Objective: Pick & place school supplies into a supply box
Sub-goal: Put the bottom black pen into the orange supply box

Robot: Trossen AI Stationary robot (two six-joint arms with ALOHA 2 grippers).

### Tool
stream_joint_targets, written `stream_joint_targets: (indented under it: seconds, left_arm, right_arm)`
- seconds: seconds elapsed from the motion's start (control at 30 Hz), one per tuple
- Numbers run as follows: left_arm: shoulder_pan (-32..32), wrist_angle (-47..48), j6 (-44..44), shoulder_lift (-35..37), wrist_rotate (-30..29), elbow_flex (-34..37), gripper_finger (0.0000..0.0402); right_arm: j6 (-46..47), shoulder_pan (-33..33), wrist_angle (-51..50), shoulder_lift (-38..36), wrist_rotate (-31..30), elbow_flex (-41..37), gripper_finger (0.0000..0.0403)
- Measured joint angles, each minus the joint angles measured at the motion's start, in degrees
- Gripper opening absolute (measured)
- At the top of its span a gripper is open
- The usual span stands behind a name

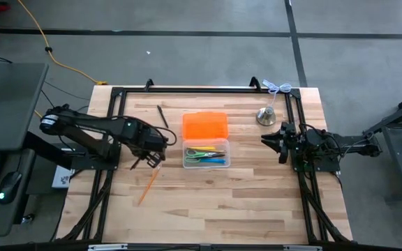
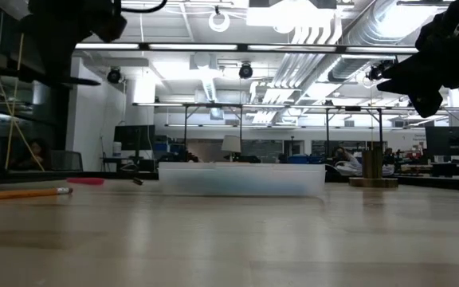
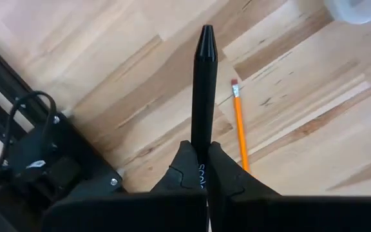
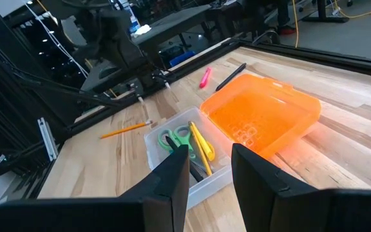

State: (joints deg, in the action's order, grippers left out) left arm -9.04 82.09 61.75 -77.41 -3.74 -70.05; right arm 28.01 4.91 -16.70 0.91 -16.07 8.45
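The supply box (image 1: 205,155) is a clear tray with its orange lid (image 1: 204,126) open toward the far edge. Green-handled scissors (image 4: 174,138) and yellow and blue pens lie inside. My left gripper (image 1: 148,160) hovers left of the box, shut on a black pen (image 3: 203,96). A wooden pencil (image 1: 146,187) lies flat nearer the near edge. Another black pen (image 1: 162,115) and a pink pen (image 4: 205,77) lie left of the lid. My right gripper (image 4: 208,174) is open and hangs right of the box. My left gripper pinches the black pen between its two fingers, on the pen's rear part (image 3: 202,149). The pen lies roughly level across the fingers and sticks out past them, ending in its tapered end (image 3: 206,37). It is lifted clear of the table.
A silver bell-shaped object (image 1: 266,115) stands near the far right corner, just beyond my right gripper. A dark metal frame (image 1: 187,89) runs along the table's far edge and sides. Bare wood (image 1: 215,206) stretches from the box to the near edge.
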Motion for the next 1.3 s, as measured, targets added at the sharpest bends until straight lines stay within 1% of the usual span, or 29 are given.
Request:
stream_joint_targets:
  seconds: [0.17, 0.33, 0.8, 1.17, 1.3]
  left_arm:
    - [0.0, 0.4, -1.4, 0.0, -2.5, -2.3, 0.0021]
    - [0.0, -0.6, -3.4, -0.5, -3.5, -3.5, 0.0020]
    - [0.1, -13.3, -6.7, -0.5, -4.0, -3.5, 0.0020]
    - [0.1, -26.3, -15.1, -0.5, -3.9, -3.5, 0.0020]
    - [2.1, -26.6, -18.5, -1.0, -3.8, -6.2, 0.0020]
  right_arm:
    - [0.0, 0.0, 0.0, 0.0, 0.0, 0.0, 0.0094]
    - [0.0, 0.0, 0.0, 0.0, 0.0, 0.0, 0.0094]
    - [0.0, 0.0, 0.2, 0.0, 0.0, 0.0, 0.0094]
    - [0.0, 0.0, 0.2, 0.0, 0.0, 0.0, 0.0094]
    - [0.0, 0.0, 0.2, 0.0, 0.0, 0.0, 0.0094]
